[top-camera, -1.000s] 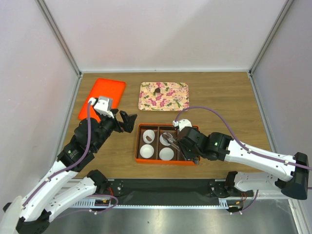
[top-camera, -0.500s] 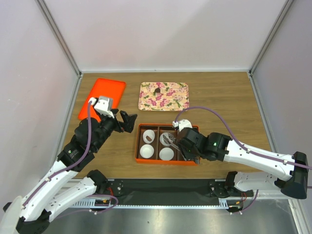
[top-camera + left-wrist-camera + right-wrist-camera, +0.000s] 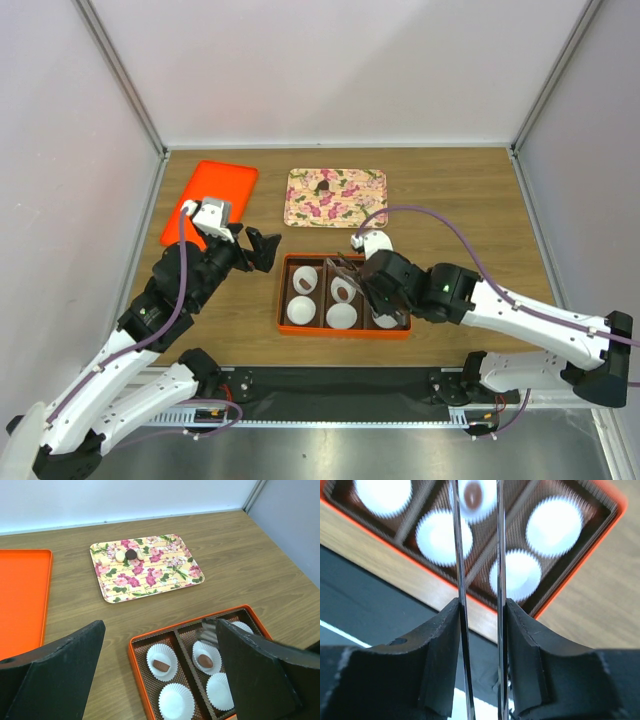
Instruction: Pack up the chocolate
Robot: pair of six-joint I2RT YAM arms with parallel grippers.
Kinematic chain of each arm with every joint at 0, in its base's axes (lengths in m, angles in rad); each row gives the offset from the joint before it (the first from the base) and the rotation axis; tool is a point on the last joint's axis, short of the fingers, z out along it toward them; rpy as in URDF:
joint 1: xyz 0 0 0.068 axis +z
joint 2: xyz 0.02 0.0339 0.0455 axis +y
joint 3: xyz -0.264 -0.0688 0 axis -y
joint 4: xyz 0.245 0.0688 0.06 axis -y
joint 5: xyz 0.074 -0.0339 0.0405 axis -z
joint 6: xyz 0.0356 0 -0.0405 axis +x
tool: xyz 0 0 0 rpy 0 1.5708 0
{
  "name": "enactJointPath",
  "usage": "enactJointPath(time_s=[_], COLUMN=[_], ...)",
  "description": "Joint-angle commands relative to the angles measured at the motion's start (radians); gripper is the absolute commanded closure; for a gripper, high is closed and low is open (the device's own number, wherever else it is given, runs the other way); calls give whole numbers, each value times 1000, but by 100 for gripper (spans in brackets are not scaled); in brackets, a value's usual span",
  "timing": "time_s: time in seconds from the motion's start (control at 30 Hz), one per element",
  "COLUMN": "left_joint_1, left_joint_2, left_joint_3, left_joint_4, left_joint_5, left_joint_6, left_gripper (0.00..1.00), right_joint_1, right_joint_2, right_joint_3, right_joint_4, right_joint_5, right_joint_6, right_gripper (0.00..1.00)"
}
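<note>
The chocolate (image 3: pixel 204 660) shows as three dark-brown pieces: one on the floral tray and two in the orange box. At the far left of the table lies a flat orange tray (image 3: pixel 210 195). Just right of it, the left gripper (image 3: pixel 265 250) hangs above bare wood, between the orange tray and the far-left corner of the orange box (image 3: pixel 283 298). Its jaws are spread wide and hold nothing. In the left wrist view every piece of chocolate lies beyond the fingertips and apart from them. Further back, the floral tray (image 3: pixel 350 205) carries one dark piece (image 3: pixel 131 554) near its far-left corner, flanked by two pale round pieces (image 3: pixel 120 555). The orange box sits in front of the floral tray and is divided into three columns, each holding white paper cups (image 3: pixel 176 700). The far cup of the left column holds one piece (image 3: pixel 161 664). The far cup of the middle column holds another. The other cups in view are empty. The right gripper (image 3: pixel 376 295) hangs over the right column. It carries two thin metal blades (image 3: pixel 460 555), which stand a narrow gap apart and grip nothing. In the right wrist view the middle-column piece (image 3: pixel 472 496) appears in the gap between the blades, resting in its cup. Whether the blade tips touch it cannot be determined.
</note>
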Motion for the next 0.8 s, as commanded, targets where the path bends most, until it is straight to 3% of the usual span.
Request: enactJointPath(time_s=[0.0, 0.1, 0.23, 0.47, 0.77], left_joint_1=[-3, -3, -3, -4, -3], left_joint_2=[-8, -17, -32, -31, -20], left_joint_3=[0, -3, -6, -6, -3], left_joint_4=[37, 34, 40, 35, 32], left_joint_5=[1, -5, -8, -1, -8], left_joint_6=[-8, -10, -5, -2, 7], left_gripper=[0, 0, 0, 0, 0], right_joint_1=[-49, -117, -324, -456, -518], right_joint_2=[25, 42, 105, 361, 700], right_joint_3=[101, 87, 69, 150, 372], right_joint_4=[38, 141, 316, 586, 623], right_joint_5=[60, 31, -116, -130, -173], right_joint_6=[-73, -143, -237, -381, -448], right_gripper=[57, 58, 59, 58, 55])
